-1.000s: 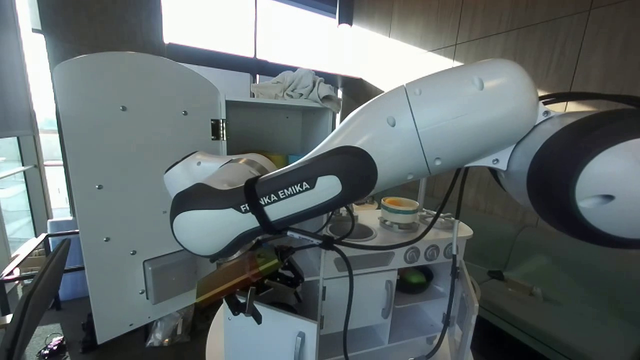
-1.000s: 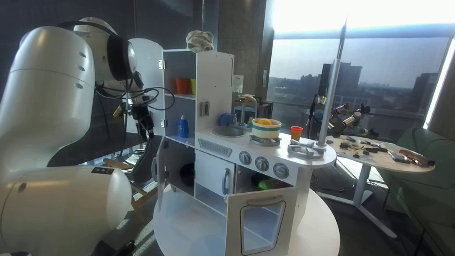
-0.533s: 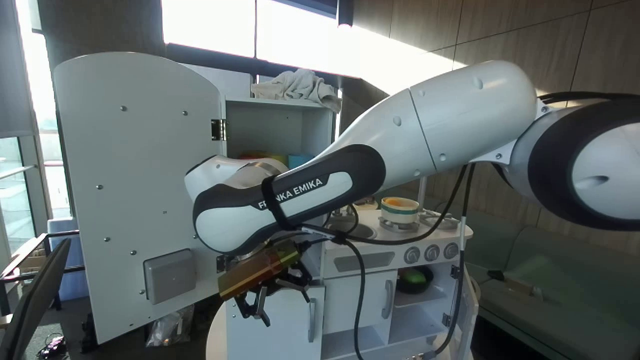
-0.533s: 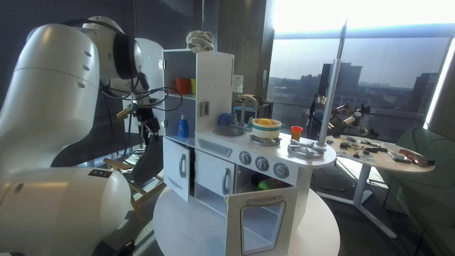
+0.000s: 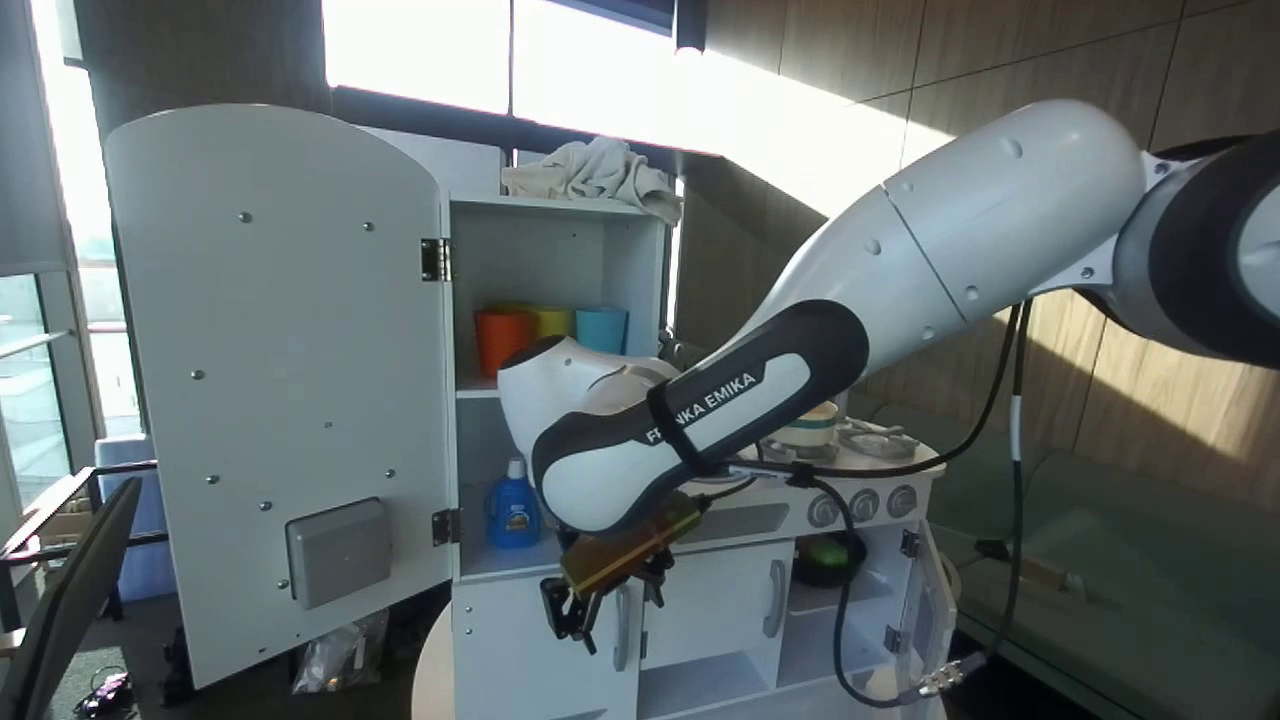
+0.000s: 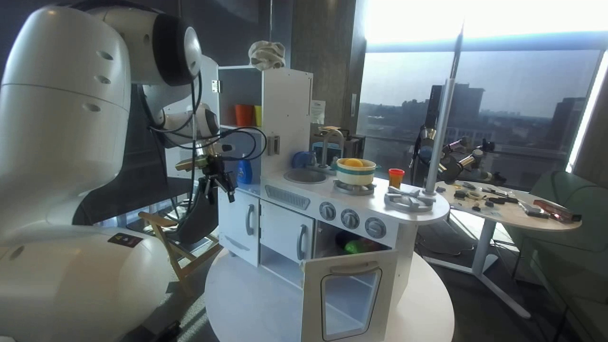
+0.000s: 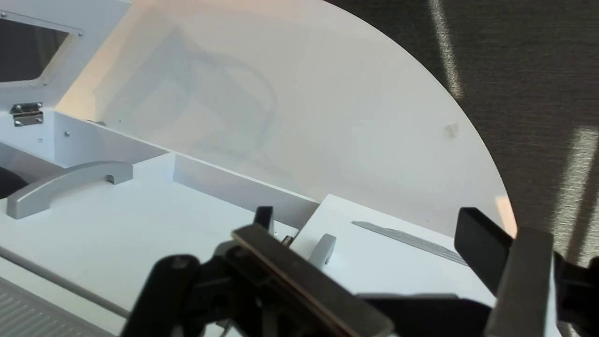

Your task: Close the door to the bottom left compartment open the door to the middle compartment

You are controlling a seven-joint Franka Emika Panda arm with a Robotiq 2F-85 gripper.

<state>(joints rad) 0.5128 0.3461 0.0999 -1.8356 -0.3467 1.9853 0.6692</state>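
OK, jaws: spread wide, nothing between them, just in front of the white flat-panel bottom-left door (image 6: 237, 230), near its top edge. Contact with it: can't tell. Its short grey curved handle (image 7: 323, 250) sits right behind the jaws, partly covered by them in the wrist view.

Door itself reads shut or very nearly so in both exterior views. From the wrist its free edge looks a touch proud of the frame, so I can't confirm it's fully seated.

Next over, to the right of the jaws in both exterior views: white flat-panel middle door (image 6: 282, 228), shut. Its arched grey pull (image 7: 70, 180) is on the side away from the jaws, nothing on it.

Below the jaws, well apart: round white table (image 7: 365, 93) under the toy kitchen (image 6: 287, 114). Farther right of the jaws: white windowed oven door (image 6: 312, 299), hanging open, not in the task.

My read: part one done, or one nudge short. Part two not started. Left: check the first door is flush, take the jaws across to the arched pull, hook or pinch, draw it open. Risk: oven door could crowd that approach.
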